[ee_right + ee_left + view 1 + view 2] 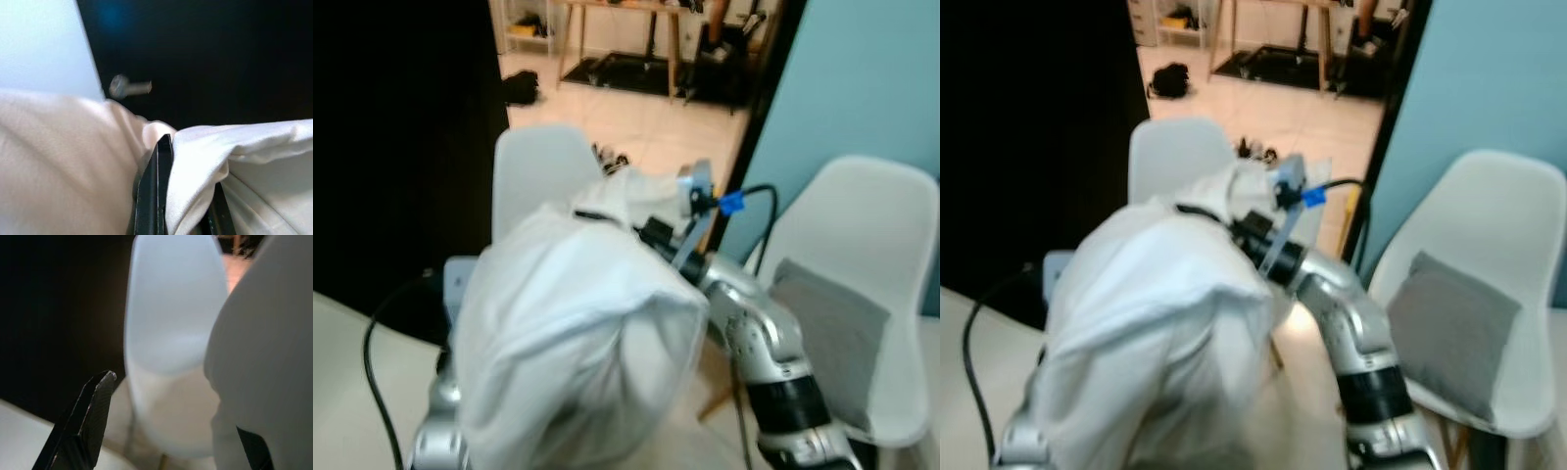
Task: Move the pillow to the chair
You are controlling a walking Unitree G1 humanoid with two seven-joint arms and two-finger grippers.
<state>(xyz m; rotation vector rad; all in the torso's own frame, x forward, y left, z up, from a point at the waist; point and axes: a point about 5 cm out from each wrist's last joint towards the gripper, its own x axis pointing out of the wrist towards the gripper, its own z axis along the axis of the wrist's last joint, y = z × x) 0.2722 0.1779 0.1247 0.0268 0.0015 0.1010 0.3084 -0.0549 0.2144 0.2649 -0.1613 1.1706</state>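
A big white pillow (573, 333) hangs in front of me, between my two arms. My right gripper (188, 166) is shut on a fold of the pillow (254, 147), with fabric pinched between its black fingers (154, 196). In the eye views its silver right arm (764, 343) reaches up behind the pillow. My left gripper (173, 435) stands open with its fingers (93, 421) wide apart, and the pillow (264, 357) presses against one side of it. A white chair (538, 166) stands just beyond the pillow, and its backrest (171, 308) is close in the left wrist view.
A second white chair (871, 225) with a grey cushion (827, 333) stands at my right against a light blue wall (862, 88). A dark door (401, 147) is on the left, with its handle (129, 87). Tiled floor (636, 113) and table legs lie beyond.
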